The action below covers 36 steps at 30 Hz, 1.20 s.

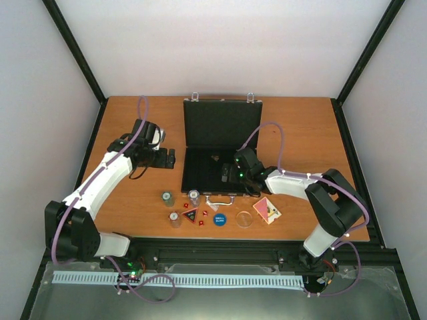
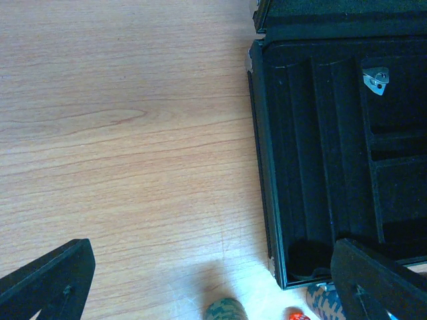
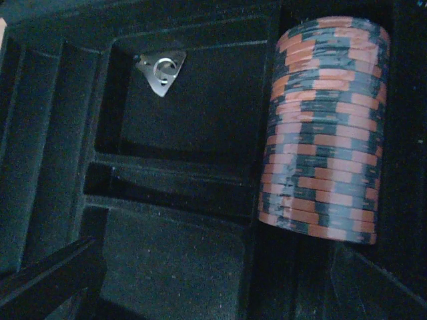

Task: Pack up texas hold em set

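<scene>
Wooden desk [image 1: 300,127] is occupied centrally by the open case [image 1: 220,123]. One chip stack [image 3: 323,127] is laid in its slot under wide right jaws. Other stacks [image 1: 168,198] before the case are judged wrapped and slippery, best pinched sidewise. Left jaws are spread wide beside the case.

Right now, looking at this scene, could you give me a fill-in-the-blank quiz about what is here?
1. The black briefcase lies ___, its lid standing up.
2. The stack of red-and-black chips lies on its side in a slot of the ___.
3. The round button in front of the case is coloured ___.
4. The gripper above the case's tray belongs to the ___ arm.
Missing words: open; briefcase; blue; right.
</scene>
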{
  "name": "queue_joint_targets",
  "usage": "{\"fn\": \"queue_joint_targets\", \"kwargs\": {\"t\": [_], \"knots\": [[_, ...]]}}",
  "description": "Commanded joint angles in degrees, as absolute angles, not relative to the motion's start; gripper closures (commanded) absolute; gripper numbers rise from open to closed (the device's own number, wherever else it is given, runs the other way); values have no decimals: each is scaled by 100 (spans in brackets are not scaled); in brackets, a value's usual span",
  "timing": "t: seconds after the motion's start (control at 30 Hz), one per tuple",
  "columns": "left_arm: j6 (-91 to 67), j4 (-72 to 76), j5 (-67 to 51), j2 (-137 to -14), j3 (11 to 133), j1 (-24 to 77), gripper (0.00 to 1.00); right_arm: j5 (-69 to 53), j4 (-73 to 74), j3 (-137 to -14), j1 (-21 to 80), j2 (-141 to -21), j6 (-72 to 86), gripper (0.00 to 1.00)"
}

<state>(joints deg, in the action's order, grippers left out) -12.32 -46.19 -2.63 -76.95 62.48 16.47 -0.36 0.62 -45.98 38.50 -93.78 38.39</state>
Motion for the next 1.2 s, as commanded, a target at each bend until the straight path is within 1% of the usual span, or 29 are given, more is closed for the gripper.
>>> {"fn": "queue_joint_targets", "kwargs": {"t": [0.0,0.33,0.53,0.67,0.8,0.87,0.97,1.07,1.17], "knots": [[-1142,-4547,-306,-7643,6294,1661,0,312,-249,-4784,3779,-9488,3814,7],[-1169,-4491,-395,-7529,6214,1663,0,378,-49,-4927,3779,-9632,3770,7],[-1174,-4509,-386,-7489,6229,1663,0,-102,768,-5173,3798,-9327,3593,4],[-1190,-4509,-373,-7472,6231,1661,0,-291,1776,-5487,3797,-8860,3340,0],[-1240,-4525,-369,-7475,6270,1668,0,389,3005,-5800,3778,-8376,3371,0],[-1313,-4547,-313,-7471,6303,1667,0,822,3832,-5961,3731,-8286,3410,0],[-1401,-4561,-263,-7471,6355,1665,0,1444,4661,-6012,3567,-8315,3497,0],[-1432,-4555,-350,-7462,6401,1662,0,1591,5000,-5780,3109,-8454,3407,0],[-1426,-4553,-416,-7478,6429,1663,0,1546,4920,-5526,2778,-8601,3225,0]]}}
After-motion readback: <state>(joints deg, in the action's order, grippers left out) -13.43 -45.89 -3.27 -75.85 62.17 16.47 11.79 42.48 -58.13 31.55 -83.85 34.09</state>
